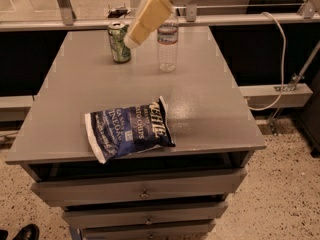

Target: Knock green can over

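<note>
You saw a big grey table [210,109] in the middle of the view. It had drawers [145,194] under its top, one over the other. The floor [280,204] around it was speckled. A long rail [240,20] ran along the far side of the table. A white cable [280,54] hung down on the right side of the table.

Next in size was a blue chip bag [129,129]. It lay flat near the front edge of the table, a bit to the left. It was well apart from the things at the back.

Your gripper [131,40] was a cream colour. It hung over the far part of the table and came down at a slant from the upper right. Its low end was at the top right side of the green can, just beside it. You could not tell if it touched the can. You could not tell if the gripper was spread apart or pressed together.

A clear water bottle [167,46] stood upright at the back of the table, near the middle. The gripper covered part of its upper left side.

The green can [119,44] stood upright on the table, at the back. It was left of the water bottle and shorter than it.

A dark shoe [25,232] showed in the bottom left corner.
</note>
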You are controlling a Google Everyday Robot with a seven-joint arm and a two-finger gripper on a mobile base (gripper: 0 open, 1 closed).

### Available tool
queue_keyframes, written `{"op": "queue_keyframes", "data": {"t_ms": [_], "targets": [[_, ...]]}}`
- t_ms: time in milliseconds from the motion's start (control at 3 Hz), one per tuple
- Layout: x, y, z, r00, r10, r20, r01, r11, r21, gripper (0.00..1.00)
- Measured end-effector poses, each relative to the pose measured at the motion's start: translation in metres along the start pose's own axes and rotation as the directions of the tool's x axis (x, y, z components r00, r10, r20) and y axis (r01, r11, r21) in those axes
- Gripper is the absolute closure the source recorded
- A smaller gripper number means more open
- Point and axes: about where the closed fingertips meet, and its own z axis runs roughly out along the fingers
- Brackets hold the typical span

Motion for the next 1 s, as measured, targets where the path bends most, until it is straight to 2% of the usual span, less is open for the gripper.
{"op": "queue_keyframes", "data": {"t_ms": [333, 1000], "targets": [[0.004, -0.034, 0.031, 1.0, 0.01, 0.003, -0.01, 0.9987, 0.05, 0.0], [0.034, -0.076, 0.098, 0.997, 0.077, -0.016, -0.076, 0.9935, 0.085, 0.0]]}}
